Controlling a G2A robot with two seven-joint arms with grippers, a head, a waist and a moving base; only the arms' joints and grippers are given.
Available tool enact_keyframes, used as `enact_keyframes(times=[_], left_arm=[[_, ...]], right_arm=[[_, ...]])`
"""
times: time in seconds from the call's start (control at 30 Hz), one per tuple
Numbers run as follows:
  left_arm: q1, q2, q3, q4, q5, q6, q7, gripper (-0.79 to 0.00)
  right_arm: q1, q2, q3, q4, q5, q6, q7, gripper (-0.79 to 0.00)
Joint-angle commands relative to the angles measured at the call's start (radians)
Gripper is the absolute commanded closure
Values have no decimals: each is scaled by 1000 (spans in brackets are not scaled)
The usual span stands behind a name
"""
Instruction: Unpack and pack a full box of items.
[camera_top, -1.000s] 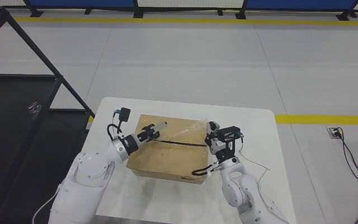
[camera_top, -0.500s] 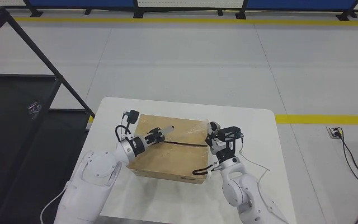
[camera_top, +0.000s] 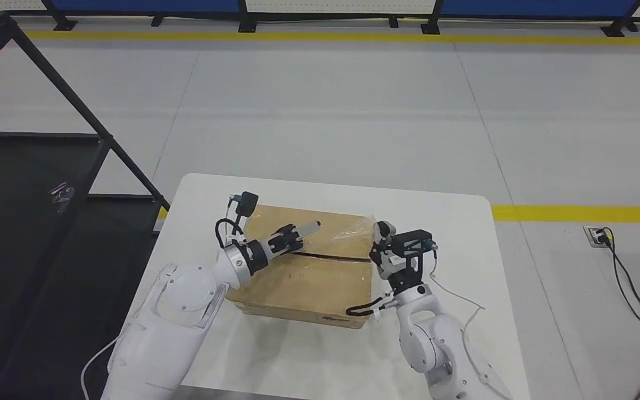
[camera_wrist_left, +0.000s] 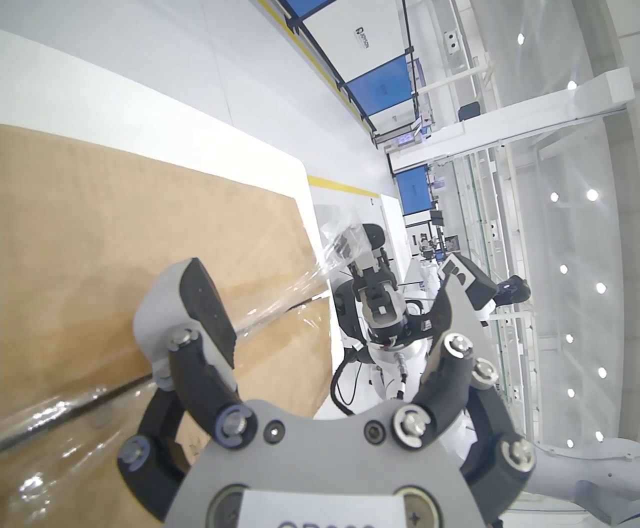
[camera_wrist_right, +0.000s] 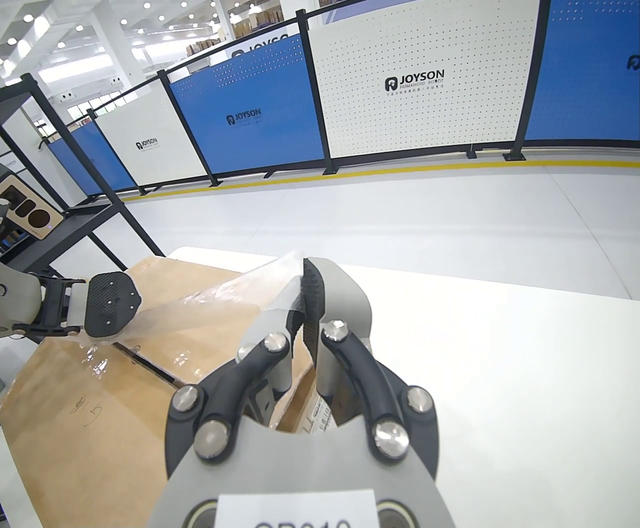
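Tape strip (camera_wrist_right: 215, 300) inside right pincer (camera_wrist_right: 299, 300)

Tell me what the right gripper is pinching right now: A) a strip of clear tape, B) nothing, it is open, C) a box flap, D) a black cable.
A: in the right wrist view the right gripper is closed on the strip of clear tape, which stretches back to the seam on top of the box.

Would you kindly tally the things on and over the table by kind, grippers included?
Cardboard box: 1
Clear tape strip: 1
Grippers, left gripper and right gripper: 2
Total: 4
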Motion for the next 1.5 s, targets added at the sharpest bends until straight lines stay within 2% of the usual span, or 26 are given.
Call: enact_keyframes(times=[0.0, 0.8, 1.13, 1.47], left_arm=[[-1, 0, 0, -1, -2, 0, -1, -785], [-10, -5, 15, 15, -12, 11, 17, -785], [-1, -1, -12, 6, -35, 12, 3, -785], [7, -3, 8, 6, -13, 15, 13, -785]], right_arm=[[-11, 0, 6, -6, 2, -2, -9, 0], [-59, -10, 35, -24, -23, -24, -18, 0], [-91, -12, 52, -47, -31, -27, -24, 0], [-106, -16, 49, -53, -49, -29, -19, 0]])
